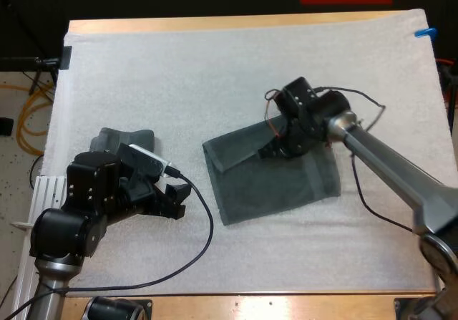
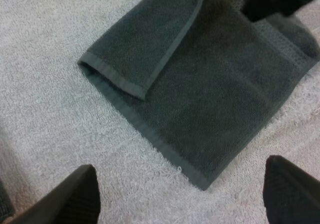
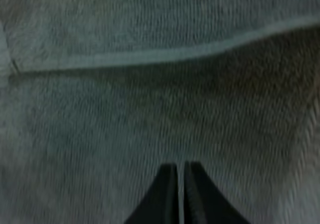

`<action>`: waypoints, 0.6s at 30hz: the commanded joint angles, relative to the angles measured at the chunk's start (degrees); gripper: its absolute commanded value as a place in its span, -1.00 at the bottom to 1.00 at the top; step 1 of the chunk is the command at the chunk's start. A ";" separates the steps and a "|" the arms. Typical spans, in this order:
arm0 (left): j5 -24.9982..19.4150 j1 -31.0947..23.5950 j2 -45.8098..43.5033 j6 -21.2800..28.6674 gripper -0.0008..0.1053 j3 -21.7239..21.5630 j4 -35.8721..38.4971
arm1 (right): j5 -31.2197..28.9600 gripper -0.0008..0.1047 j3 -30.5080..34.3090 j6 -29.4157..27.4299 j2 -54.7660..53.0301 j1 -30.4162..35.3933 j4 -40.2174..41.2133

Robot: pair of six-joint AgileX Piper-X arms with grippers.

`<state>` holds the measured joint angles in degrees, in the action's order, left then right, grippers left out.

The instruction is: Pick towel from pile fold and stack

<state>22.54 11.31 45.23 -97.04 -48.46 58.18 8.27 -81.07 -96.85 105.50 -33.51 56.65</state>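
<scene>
Status: fold step in progress, stacking not yet done. L gripper [image 1: 174, 200] sits nearest, high over the white mat [image 1: 215, 69], just short of the towel's near-left edge; its fingers [image 2: 75, 196] stand wide apart w/ nothing between them, bare mat below. Towel [image 1: 279, 184] lies approx. mid-mat, spread flat as a rough rectangle, skewed relative to the mat edges. Partial fold present: one flap [image 1: 236, 148] along the far-left side is turned over onto the main body, hem visible, flap edge running diagonally, not aligned w/ the lower layer. Fabric: dark grey-green terry, limp, bound hem all round; judged to drape and slip easily, so layers may shift when dragged. R gripper [image 1: 270, 150] is hovering over the towel's far part, next to the flap; its fingers [image 3: 170, 194] are pressed together, tips clear of the cloth, and no layer is pinched between them. Second towel [image 1: 118, 139] lies at mat left, beyond the L arm, bunched and partly hidden; pile or stack cannot be told. Remaining, as judged: complete and square the fold, then transfer to stack
</scene>
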 commanded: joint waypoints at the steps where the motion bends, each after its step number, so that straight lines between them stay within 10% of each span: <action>1: 0.03 0.00 -0.26 0.06 0.26 -0.33 0.21 | 1.02 -0.99 -1.53 -0.89 1.16 -0.09 0.27; 18: 0.03 0.00 -0.26 0.06 0.26 -0.33 0.21 | 1.02 -0.99 -6.29 -0.89 12.11 -0.09 -1.76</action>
<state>22.54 11.31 45.23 -96.91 -48.46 58.18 8.27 -86.73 -96.85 117.81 -33.51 55.34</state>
